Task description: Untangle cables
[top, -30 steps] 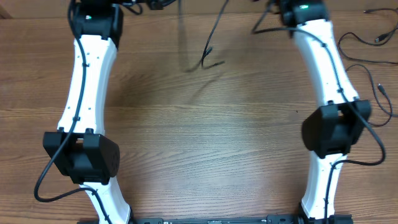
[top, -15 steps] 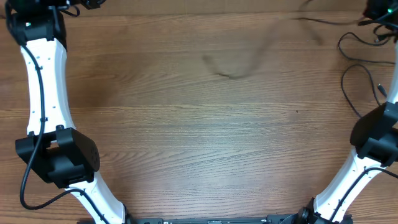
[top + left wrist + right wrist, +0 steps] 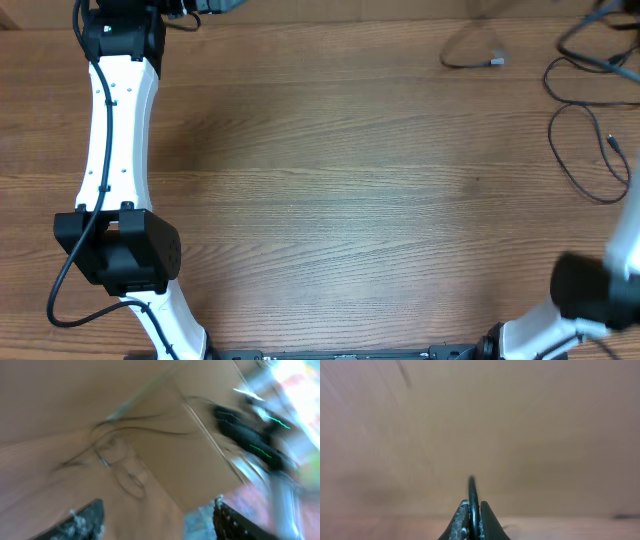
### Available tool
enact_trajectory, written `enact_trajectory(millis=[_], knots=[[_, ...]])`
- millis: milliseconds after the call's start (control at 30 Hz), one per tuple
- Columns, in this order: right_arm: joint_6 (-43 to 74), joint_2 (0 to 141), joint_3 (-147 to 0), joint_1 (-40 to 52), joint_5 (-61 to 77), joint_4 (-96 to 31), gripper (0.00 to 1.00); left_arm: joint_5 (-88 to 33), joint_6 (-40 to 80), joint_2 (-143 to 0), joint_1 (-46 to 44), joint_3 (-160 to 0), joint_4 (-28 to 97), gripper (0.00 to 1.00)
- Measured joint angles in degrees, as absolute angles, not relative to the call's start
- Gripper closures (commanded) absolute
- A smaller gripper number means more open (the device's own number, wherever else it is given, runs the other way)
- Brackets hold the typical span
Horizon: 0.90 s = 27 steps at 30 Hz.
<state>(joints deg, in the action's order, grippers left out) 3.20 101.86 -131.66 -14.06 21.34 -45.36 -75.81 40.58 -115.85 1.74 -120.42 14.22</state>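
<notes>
From overhead, a brown wood-grain surface (image 3: 330, 200) fills the picture. The white left arm (image 3: 115, 130) with black joints runs up the left side to the far edge, and the right arm (image 3: 600, 290) shows only as a blur at the near right corner. The cables (image 3: 590, 150) lie in thin black loops at the far right corner, with one more cord beside them, smeared and pale-tipped. Neither set of jaws can be read from here. In the left wrist view, which is heavily blurred, the left gripper (image 3: 157, 512) has its jaws spread wide with nothing between them. Loose loops of cable lie on the surface beyond it. Past the surface's edge there is a bright, indistinct room and the dark end of the right arm with green streaks. In the right wrist view, the right gripper (image 3: 472, 510) has its jaws pressed together, pinching a thin black cord (image 3: 472, 487) that stands up from the tips. Behind it is a blurred tan panel, with a strip of the wood surface below.
</notes>
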Motion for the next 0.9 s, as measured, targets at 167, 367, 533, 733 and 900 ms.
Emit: enact_trajectory(millis=[167, 367, 533, 733, 900], knots=[[1.41, 93.45, -132.07, -16.58, 13.58, -47.0, 0.96, -43.81, 28.73, -115.85, -0.32, -120.33, 30.96, 0.06], [0.16, 91.74, -132.2, -21.23, -0.89, -53.17, 0.96, -8.93, 18.9, -115.85, -9.1, -120.33, 32.23, 0.0], [-0.01, 92.23, -131.81, -29.43, -12.14, -57.78, 0.96, 4.29, 14.13, -115.85, -13.74, -120.33, 32.64, 0.0], [-0.32, 92.16, -131.83, -39.75, -16.93, -55.99, 0.96, 8.88, 12.43, -115.85, -13.34, -120.33, 34.46, 0.0], [-2.61, 91.57, -131.83, -43.72, -16.64, -56.77, 0.96, 9.08, 11.79, -115.85, -13.04, -120.33, 36.8, 0.0]])
